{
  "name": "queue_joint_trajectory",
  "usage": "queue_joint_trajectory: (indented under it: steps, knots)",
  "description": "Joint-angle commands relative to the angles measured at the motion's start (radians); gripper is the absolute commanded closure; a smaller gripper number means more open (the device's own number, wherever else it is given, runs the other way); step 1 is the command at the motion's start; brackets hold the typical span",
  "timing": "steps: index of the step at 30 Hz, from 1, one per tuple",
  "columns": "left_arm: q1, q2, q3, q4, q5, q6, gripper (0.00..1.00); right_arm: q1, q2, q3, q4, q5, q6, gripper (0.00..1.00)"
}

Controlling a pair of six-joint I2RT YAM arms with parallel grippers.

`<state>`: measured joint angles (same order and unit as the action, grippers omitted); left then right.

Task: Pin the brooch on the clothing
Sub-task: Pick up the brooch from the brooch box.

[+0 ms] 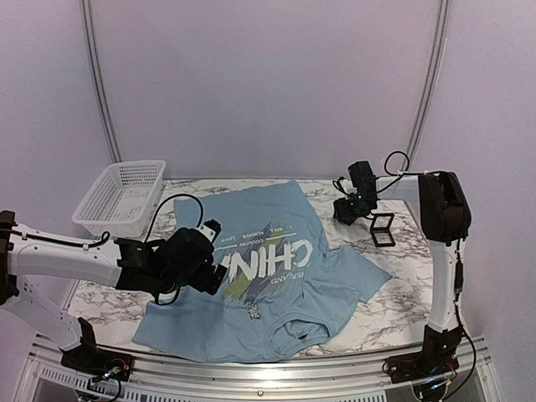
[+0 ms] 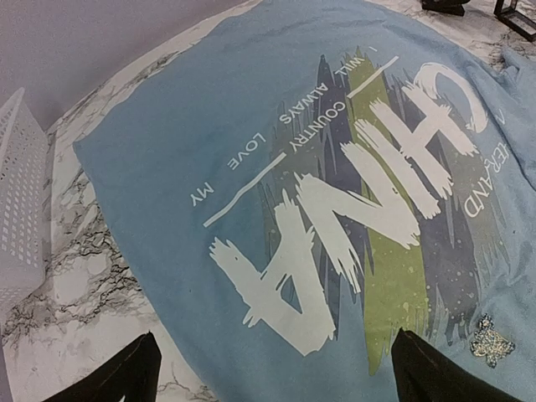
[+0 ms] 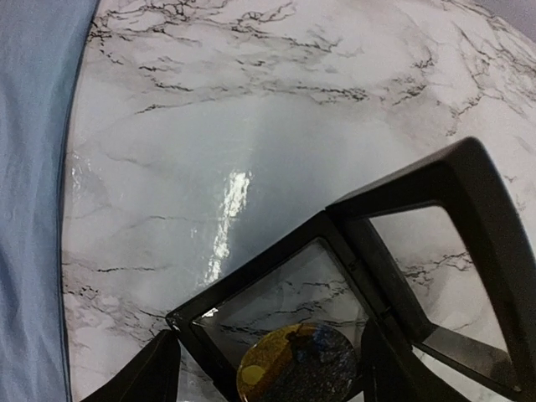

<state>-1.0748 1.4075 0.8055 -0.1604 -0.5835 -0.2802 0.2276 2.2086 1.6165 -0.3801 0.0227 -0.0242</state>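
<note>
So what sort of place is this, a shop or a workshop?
Most likely a robotics test booth: two robot arms bolted to a marble-patterned table, plain white walls around, a T-shirt and mesh basket laid out as props.

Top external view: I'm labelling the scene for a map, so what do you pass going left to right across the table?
white mesh basket → blue T-shirt → open black case → right arm. Both pincers are left out because they overlap other things.

Our bench count
We see one T-shirt (image 1: 260, 209); one white basket (image 1: 134, 164), far left corner; one open black case (image 3: 251, 275); one round brooch (image 3: 297, 364); one glittery ornament (image 2: 492, 342).
</note>
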Motion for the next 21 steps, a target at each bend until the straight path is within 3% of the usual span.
queue_joint_trajectory:
  steps: [1,6,11,15,21]
  knots:
    - [-0.005,0.012,0.011,0.012,0.014,0.000,0.01,-0.001,0.027,0.034,-0.047,-0.059,-0.009,0.34]
    - [-0.005,0.007,0.006,0.015,0.017,0.005,0.01,-0.001,-0.012,-0.035,-0.058,-0.094,-0.048,0.33]
    - [-0.005,0.016,0.010,0.013,0.017,0.014,0.01,-0.001,-0.028,-0.064,-0.072,-0.094,-0.080,0.39]
    - [-0.005,0.013,0.007,0.012,0.014,0.012,0.01,-0.001,-0.035,-0.064,-0.066,-0.106,-0.088,0.54]
    - [-0.005,0.008,-0.003,0.012,0.013,0.011,0.01,0.000,-0.037,-0.059,-0.069,-0.116,-0.096,0.66]
